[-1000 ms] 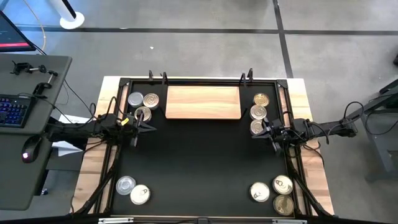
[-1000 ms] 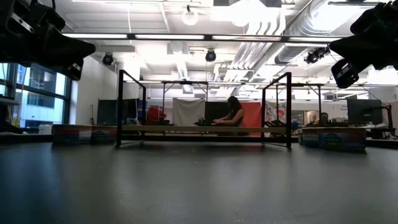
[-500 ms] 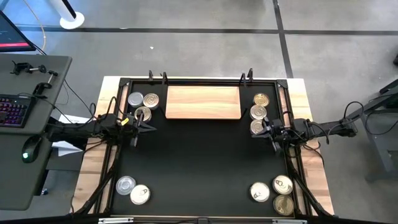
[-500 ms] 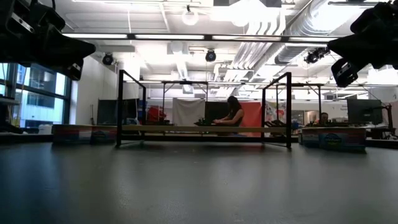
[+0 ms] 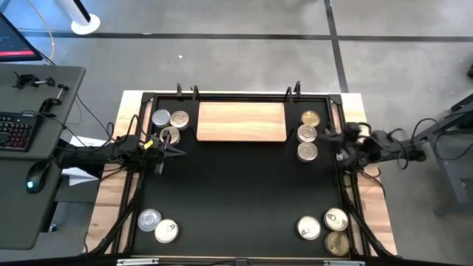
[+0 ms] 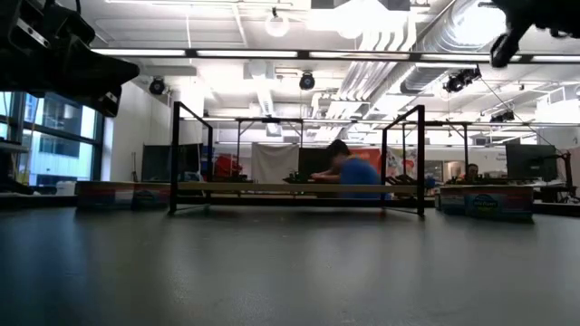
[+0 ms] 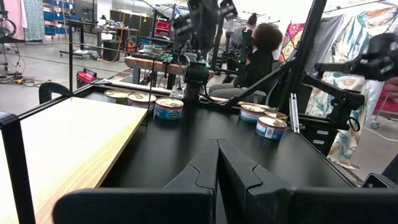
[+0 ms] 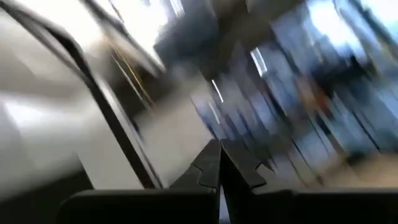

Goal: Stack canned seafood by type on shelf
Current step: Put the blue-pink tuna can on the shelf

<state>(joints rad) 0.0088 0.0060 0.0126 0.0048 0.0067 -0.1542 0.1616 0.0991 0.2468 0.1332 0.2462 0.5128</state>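
Note:
The light-wood shelf (image 5: 241, 122) lies at the far middle of the black mat (image 5: 236, 188). Canned seafood stands on the mat in clusters: far left (image 5: 170, 122), far right (image 5: 307, 134), near left (image 5: 158, 225), near right (image 5: 327, 230). My left gripper (image 5: 176, 150) is shut and holds nothing; it points level across the mat beside the far-left tins, its fingers (image 7: 217, 152) closed together. My right gripper (image 5: 338, 142) is raised above the mat's right edge, shut on nothing (image 8: 219, 158). It stands to the right of the far-right tins and shows high up in the low view (image 6: 512, 32).
A black frame (image 5: 145, 100) runs around the mat, with clamps at its far edge. A side desk with a keyboard (image 5: 16, 129) stands left of the table. Bare mat lies between the tin clusters. A person (image 6: 349, 170) sits in the room beyond.
My right gripper has risen from beside the far-right tins and drawn back toward the table's right edge, tipping its fingers upward and rolling somewhat. It has stayed shut. The tins have kept their places.

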